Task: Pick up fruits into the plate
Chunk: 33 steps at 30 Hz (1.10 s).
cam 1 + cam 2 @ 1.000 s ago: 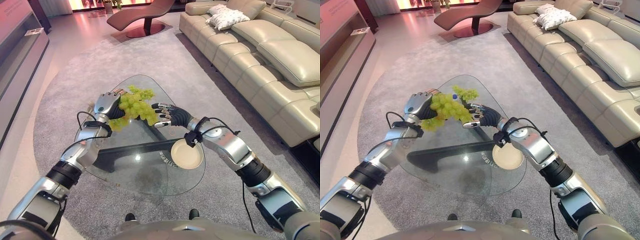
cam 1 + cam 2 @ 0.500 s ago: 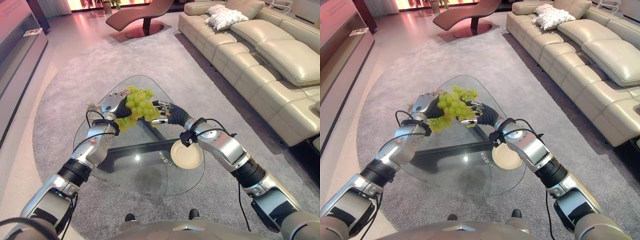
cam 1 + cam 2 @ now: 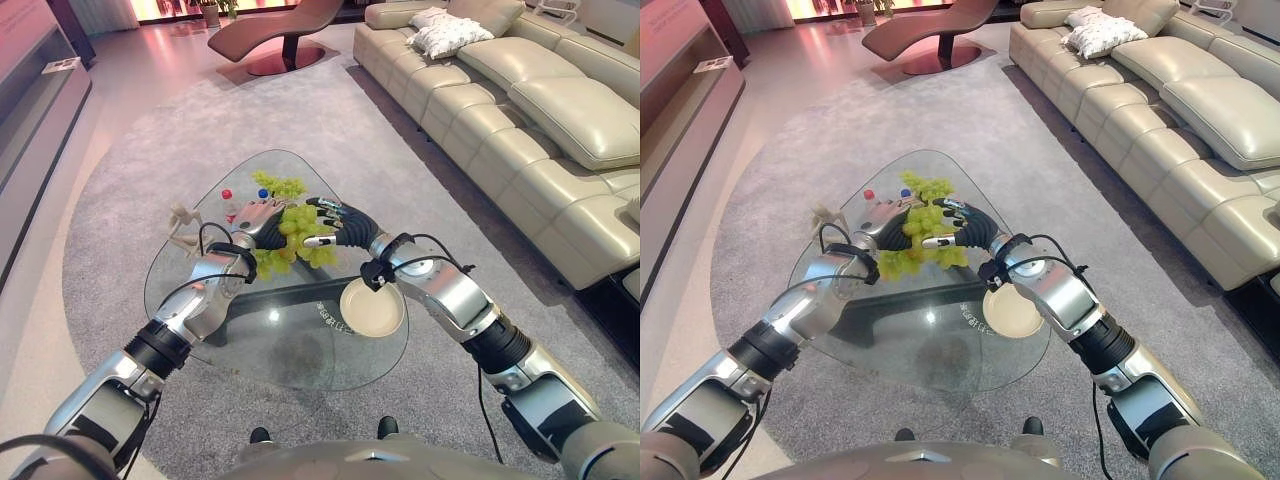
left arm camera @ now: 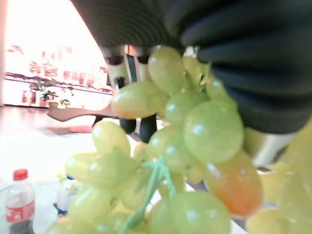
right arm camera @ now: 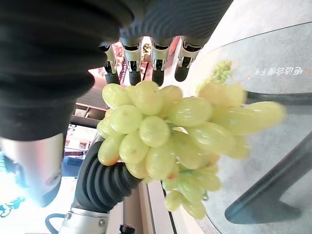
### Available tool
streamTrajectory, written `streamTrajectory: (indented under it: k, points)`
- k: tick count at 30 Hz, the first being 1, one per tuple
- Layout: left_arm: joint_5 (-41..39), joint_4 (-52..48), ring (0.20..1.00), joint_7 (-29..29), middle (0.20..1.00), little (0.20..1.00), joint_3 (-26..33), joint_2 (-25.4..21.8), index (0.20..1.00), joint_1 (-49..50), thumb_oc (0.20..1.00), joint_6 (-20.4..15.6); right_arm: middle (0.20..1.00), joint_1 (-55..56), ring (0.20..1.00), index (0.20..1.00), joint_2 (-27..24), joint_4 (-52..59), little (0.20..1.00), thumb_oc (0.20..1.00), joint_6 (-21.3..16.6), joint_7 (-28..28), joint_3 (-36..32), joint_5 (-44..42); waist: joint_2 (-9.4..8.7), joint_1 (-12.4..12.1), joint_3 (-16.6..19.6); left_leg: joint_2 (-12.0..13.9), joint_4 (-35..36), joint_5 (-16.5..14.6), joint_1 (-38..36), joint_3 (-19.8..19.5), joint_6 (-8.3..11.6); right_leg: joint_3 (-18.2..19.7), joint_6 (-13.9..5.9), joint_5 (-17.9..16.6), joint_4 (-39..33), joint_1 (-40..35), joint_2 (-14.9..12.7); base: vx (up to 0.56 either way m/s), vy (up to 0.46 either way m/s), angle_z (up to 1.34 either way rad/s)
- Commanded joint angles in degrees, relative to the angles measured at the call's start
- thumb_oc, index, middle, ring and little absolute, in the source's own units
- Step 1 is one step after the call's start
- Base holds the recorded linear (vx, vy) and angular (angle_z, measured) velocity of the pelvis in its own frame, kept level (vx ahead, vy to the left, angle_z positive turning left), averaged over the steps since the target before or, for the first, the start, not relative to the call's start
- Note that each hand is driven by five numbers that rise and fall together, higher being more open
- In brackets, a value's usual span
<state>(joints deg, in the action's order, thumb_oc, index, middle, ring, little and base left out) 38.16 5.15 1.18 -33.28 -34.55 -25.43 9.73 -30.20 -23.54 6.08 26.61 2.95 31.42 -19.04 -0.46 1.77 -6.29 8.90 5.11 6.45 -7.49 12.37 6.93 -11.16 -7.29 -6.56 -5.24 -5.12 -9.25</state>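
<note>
The left robot hand, beside the open right (image 3: 335, 222) one, holds the grape bunch (image 3: 295, 235); it has drifted nearer the plate (image 3: 372, 307), above the glass bench (image 3: 300, 350).

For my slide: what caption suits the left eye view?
The left hand, beside the open right one, carries grapes above a glass table.
</note>
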Motion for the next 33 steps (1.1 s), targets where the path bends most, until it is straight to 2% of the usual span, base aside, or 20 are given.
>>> streamTrajectory:
  k: [1, 4, 10, 17, 21, 27, 33]
  points:
    - [0.51, -2.53, 0.2, 5.08, 0.2, 0.2, -1.97, -1.12, 0.2, -9.79, 0.2, -3.27, 1.0, -7.15, 1.0, 1.0, 2.46, 5.56, 1.0, 1.0, -2.53, 1.94, 0.19, -1.1, -0.83, -0.55, 1.09, -0.74, -2.49, -7.29, 0.07, 0.09, -1.42, -1.63, -2.27, 5.76, 2.93, -1.89, -1.99, 0.0, 0.0, 0.0]
    - [-0.01, -3.04, 0.2, 7.49, 0.2, 0.2, -1.33, -1.08, 0.2, -9.75, 0.2, -4.17, 1.0, -6.55, 1.0, 1.0, 2.26, 5.39, 1.0, 1.0, -2.04, 3.39, 0.44, -1.85, -1.04, -0.71, 1.16, -0.71, -2.33, -7.22, 0.08, 0.08, -1.4, -1.88, -2.23, 5.71, 2.93, -1.87, -2.0, 0.0, 0.0, 0.0]
    - [-1.19, -4.92, 0.2, 13.21, 0.2, 0.2, 1.11, -2.05, 0.2, -8.89, 0.2, -7.48, 1.0, -4.9, 1.0, 1.0, 1.62, 6.77, 1.0, 1.0, 1.49, 6.54, 2.33, -9.38, -1.59, -1.01, 1.07, -0.56, -2.2, -6.98, 0.31, -0.07, -1.31, -2.09, -2.0, 5.78, 3.13, -1.71, -1.93, 0.0, 0.0, 0.0]
    - [-3.34, -7.18, 0.2, 18.86, 0.2, 0.2, 4.77, -2.4, 0.2, -7.78, 0.2, -8.96, 1.0, -3.07, 1.0, 1.0, 1.7, 7.37, 1.0, 1.0, -0.83, 7.03, 2.86, -14.19, -1.95, -1.66, 1.42, -0.24, -1.66, -7.01, -0.21, -0.36, -0.9, -2.96, -2.15, 5.9, 2.91, -2.45, -2.17, 0.0, -0.003, 0.0]
    - [-5.08, -8.58, 0.2, 20.01, 0.2, 0.2, 6.77, -2.48, 0.2, -7.32, 0.2, -9.85, 1.0, -2.51, 1.0, 1.0, 1.76, 8.16, 1.0, 1.0, -0.81, 6.82, 2.62, -14.88, -2.06, -1.84, 1.67, -0.26, -1.65, -6.42, 0.14, -0.56, -0.89, -3.16, -2.02, 5.38, 2.8, -2.27, -2.24, -0.01, -0.002, 0.0]
    - [-10.75, -11.03, 0.2, 17.7, 0.2, 0.2, 8.61, -1.12, 0.2, -6.59, 0.2, -12.24, 1.0, -1.6, 1.0, 1.0, 1.96, 8.69, 1.0, 1.0, -0.51, 7.78, 2.23, -15.03, -1.95, -1.77, 1.97, -0.28, -1.73, -6.36, 0.21, -0.79, -0.88, -3.14, -2.02, 5.29, 2.81, -2.23, -2.36, -0.01, 0.001, 0.0]
    - [-12.11, -12.8, 0.2, 19.79, 0.2, 0.2, 9.6, 0.03, 0.2, -7.41, 0.2, -12.48, 1.0, -2.07, 1.0, 1.0, 2.83, 9.11, 1.0, 1.0, -0.21, 8.5, 2.64, -15.39, -1.98, -1.74, 2.07, -0.39, -1.96, -6.64, 0.28, -0.92, -0.92, -2.77, -2.02, 5.4, 2.91, -2.18, -2.51, -0.01, 0.0, 0.0]
